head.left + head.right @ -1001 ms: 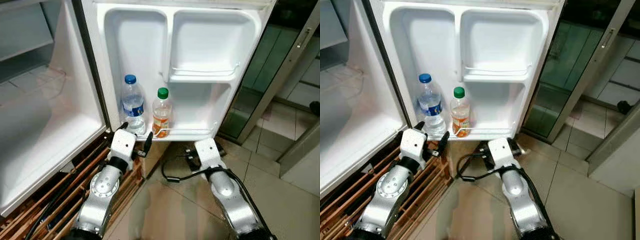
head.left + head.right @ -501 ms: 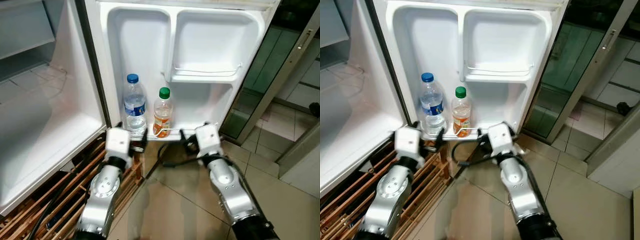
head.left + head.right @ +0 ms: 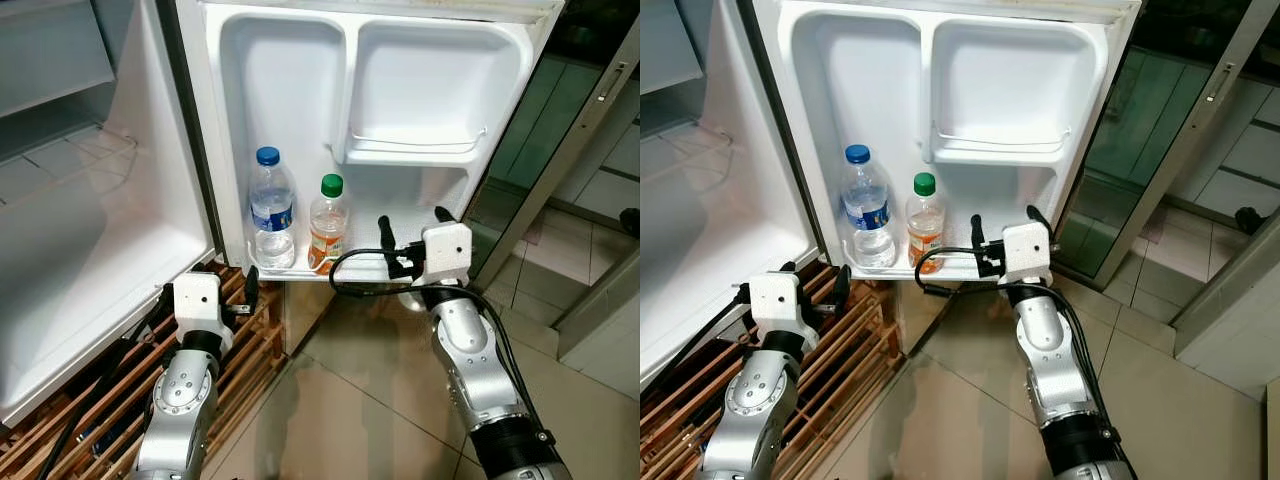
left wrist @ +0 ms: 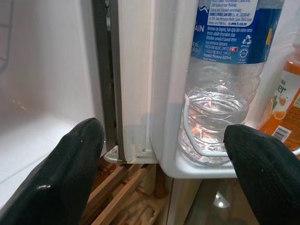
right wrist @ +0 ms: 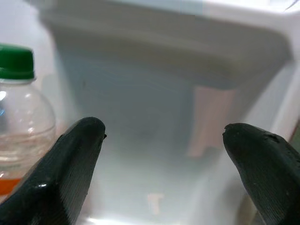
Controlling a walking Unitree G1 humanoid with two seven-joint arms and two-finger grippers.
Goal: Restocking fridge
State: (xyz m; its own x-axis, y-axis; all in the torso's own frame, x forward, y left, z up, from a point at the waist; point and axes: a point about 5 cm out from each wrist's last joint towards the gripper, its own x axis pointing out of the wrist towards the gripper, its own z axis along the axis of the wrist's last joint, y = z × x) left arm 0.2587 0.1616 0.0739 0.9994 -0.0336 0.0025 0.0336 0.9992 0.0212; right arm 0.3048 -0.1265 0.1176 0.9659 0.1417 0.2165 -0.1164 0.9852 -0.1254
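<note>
Two bottles already stand in the lowest shelf of the open fridge door (image 3: 300, 120), so you can count part of the restocking as done. On your far left the fridge compartment (image 3: 90, 250) lies open, with a wooden slatted rack (image 3: 90, 410) on the floor below it. Your left hand (image 3: 205, 292) hangs low in front of that rack, just under the hinge corner of the door, its two black fingers (image 4: 61, 173) spread apart and holding nothing; its wrist view looks across at the water bottle. That water bottle (image 3: 271, 210), blue-capped and upright, sits at the left end of the door shelf behind the white wire rail (image 4: 206, 150). Just beside it stands the orange drink bottle (image 3: 326, 225) with a green cap, also upright and behind the rail. Further right the shelf has bare room, and your right hand (image 3: 410, 240) is raised level with that stretch, fingers (image 5: 70, 173) parted and empty, facing into the vacant space next to the orange drink bottle. Above it the small upper door shelf (image 3: 410, 145) holds nothing. Beyond the door, on the far right, a glass-panelled door (image 3: 530, 150) and tiled floor (image 3: 580, 340) show. As I judge it, both placements are finished and both hands are free; what remains depends on further stock, which you would have to fetch from elsewhere.
</note>
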